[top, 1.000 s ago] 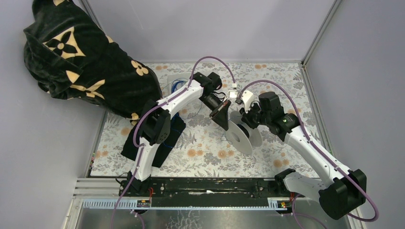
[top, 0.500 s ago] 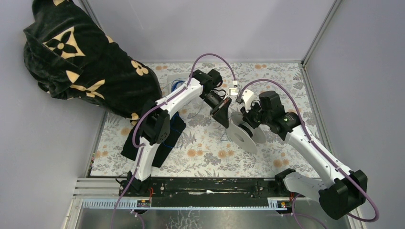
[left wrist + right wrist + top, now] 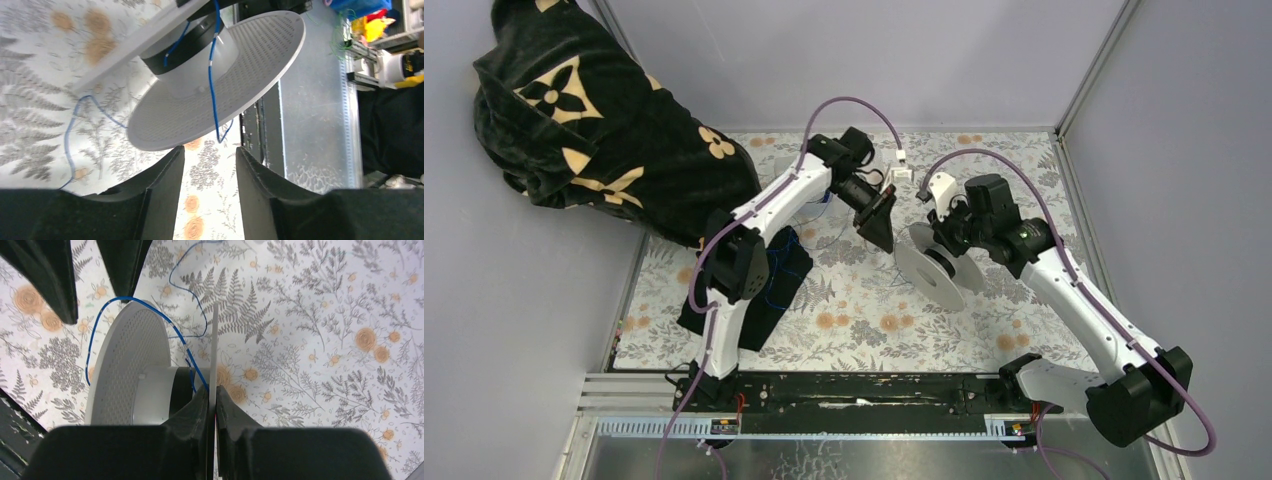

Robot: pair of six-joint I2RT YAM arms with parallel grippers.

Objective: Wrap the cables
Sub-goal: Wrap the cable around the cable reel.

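Note:
A white spool [image 3: 939, 268] hangs tilted above the floral table, and my right gripper [image 3: 212, 390] is shut on its thin flange [image 3: 214, 340]. A thin blue cable [image 3: 212, 75] runs over the spool's core and its perforated flange [image 3: 125, 365]. The cable curves round that rim [image 3: 172, 327], and a paler length [image 3: 70, 135] trails loose on the table. My left gripper [image 3: 209, 152] is open just left of the spool [image 3: 215, 95], with nothing between its fingers. In the top view the left gripper [image 3: 882, 238] points down at the table beside the spool.
A big black cloth with tan flowers [image 3: 594, 130] is heaped at the back left. A darker cloth [image 3: 774, 285] lies by the left arm's base. A black rail [image 3: 864, 390] runs along the near edge, and frame posts and grey walls close the sides.
My left gripper has opened and drawn back to the left, away from the spool. The right arm has carried the spool a little farther from the near edge.

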